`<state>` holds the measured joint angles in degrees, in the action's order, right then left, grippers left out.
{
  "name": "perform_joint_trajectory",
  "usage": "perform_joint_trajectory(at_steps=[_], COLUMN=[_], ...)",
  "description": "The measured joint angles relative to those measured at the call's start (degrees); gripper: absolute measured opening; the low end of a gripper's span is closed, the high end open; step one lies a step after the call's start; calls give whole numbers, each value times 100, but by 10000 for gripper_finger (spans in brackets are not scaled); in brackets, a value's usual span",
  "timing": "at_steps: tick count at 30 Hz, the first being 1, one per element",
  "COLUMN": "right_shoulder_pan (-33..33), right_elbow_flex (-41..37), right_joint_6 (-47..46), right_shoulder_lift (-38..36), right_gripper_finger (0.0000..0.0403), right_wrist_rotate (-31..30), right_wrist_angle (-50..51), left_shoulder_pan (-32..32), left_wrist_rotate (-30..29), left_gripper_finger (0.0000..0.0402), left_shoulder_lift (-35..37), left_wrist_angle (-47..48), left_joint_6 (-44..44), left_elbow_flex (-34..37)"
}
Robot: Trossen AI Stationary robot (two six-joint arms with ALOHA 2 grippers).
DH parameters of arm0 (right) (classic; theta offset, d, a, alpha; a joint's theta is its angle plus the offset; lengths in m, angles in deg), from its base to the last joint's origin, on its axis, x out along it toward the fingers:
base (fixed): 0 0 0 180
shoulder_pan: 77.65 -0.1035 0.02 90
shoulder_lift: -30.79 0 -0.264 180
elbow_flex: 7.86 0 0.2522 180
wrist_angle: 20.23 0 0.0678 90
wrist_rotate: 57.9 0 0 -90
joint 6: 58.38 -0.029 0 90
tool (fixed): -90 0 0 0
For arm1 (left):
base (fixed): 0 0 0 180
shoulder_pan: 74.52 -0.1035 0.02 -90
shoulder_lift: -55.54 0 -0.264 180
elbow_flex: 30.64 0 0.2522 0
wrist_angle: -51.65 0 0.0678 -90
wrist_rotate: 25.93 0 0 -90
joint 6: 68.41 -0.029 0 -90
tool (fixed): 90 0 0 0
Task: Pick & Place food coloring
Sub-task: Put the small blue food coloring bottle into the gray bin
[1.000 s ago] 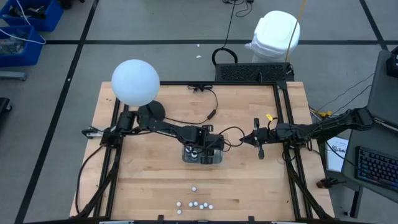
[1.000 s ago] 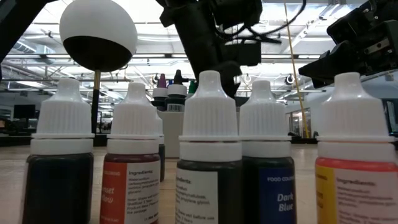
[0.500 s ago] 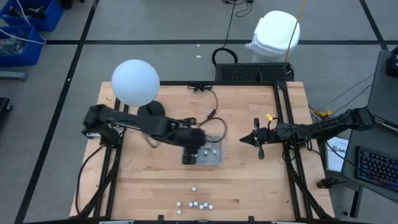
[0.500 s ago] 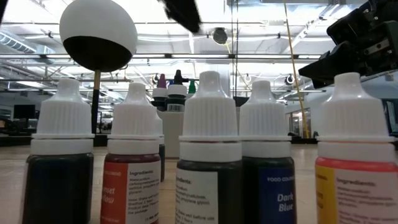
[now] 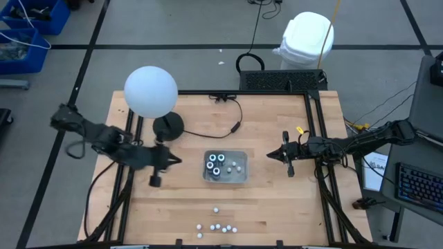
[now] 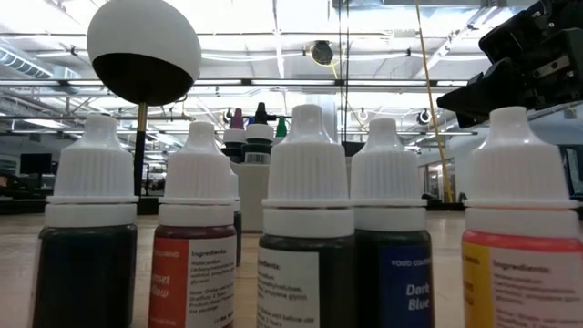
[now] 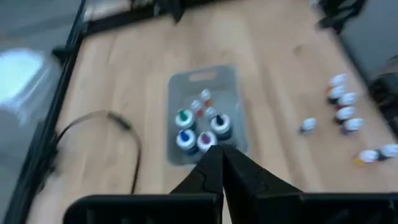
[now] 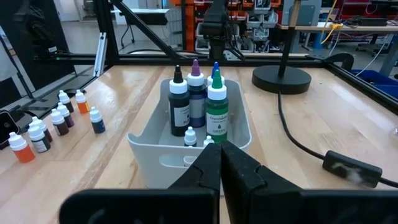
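Note:
The food coloring stands in two groups. Several taller bottles [image 8: 198, 99] and a few tiny white-capped ones [image 5: 232, 166] stand in the clear grey tray [image 5: 239, 176] at the table's middle. More tiny bottles [image 5: 216, 226] stand upright near the front edge, filling the low view [image 6: 305, 228]. My left gripper [image 5: 177, 161] hangs shut to the tray's left, raised and pointing at it, holding nothing. My right gripper [image 5: 270, 155] waits shut and level to the tray's right.
A white globe lamp [image 5: 150, 91] on a round black base [image 5: 168, 126] stands at the far left, its cable [image 5: 221, 132] running behind the tray. Black frame rails [image 5: 320, 173] line the table's sides. Bare wood lies between the tray and the front bottles.
My left gripper has drawn back from over the tray toward the table's left edge and has risen, tipping closer to level. The tray and its bottles, hidden under it a second ago, now show in full. My right arm has kept still.

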<state>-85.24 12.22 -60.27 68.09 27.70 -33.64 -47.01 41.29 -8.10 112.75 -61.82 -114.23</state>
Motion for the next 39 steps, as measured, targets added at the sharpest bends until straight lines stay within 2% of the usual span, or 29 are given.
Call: perform_joint_trajectory(at_steps=[7,9,13,17,20,25,33,39], right_shoulder_pan=[0,2,2,0,0,0,0,0], right_elbow_flex=[0,-1,-1,-1,-1,-1,-1,-1], right_joint_6=[76,67,66,67,118,133,114,130], right_shoulder_lift=[1,2,2,1,1,0,2,2], right_gripper_finger=[0,0,0,0,0,0,0,0], right_wrist_rotate=[-1,-2,0,0,-2,-2,-2,-2], right_wrist_angle=[-3,-3,-2,-6,-68,-147,-133,-133], left_shoulder_pan=[175,123,96,23,-160,-412,-834,-1149], left_wrist_rotate=[-226,-346,-321,-220,-24,375,597,1986], left_gripper_finger=[5,6,4,3,4,3,2,2], left_shoulder_lift=[1737,2070,2936,3908,4264,4346,4344,4344], left_wrist_angle=[-2880,-3275,-3982,-4832,-5444,-6427,-6686,-6739], left_joint_6=[-618,-828,-1383,-1499,-1399,-1462,-1155,-818], left_elbow_flex=[2907,3516,4396,5112,5620,6308,6711,6711])
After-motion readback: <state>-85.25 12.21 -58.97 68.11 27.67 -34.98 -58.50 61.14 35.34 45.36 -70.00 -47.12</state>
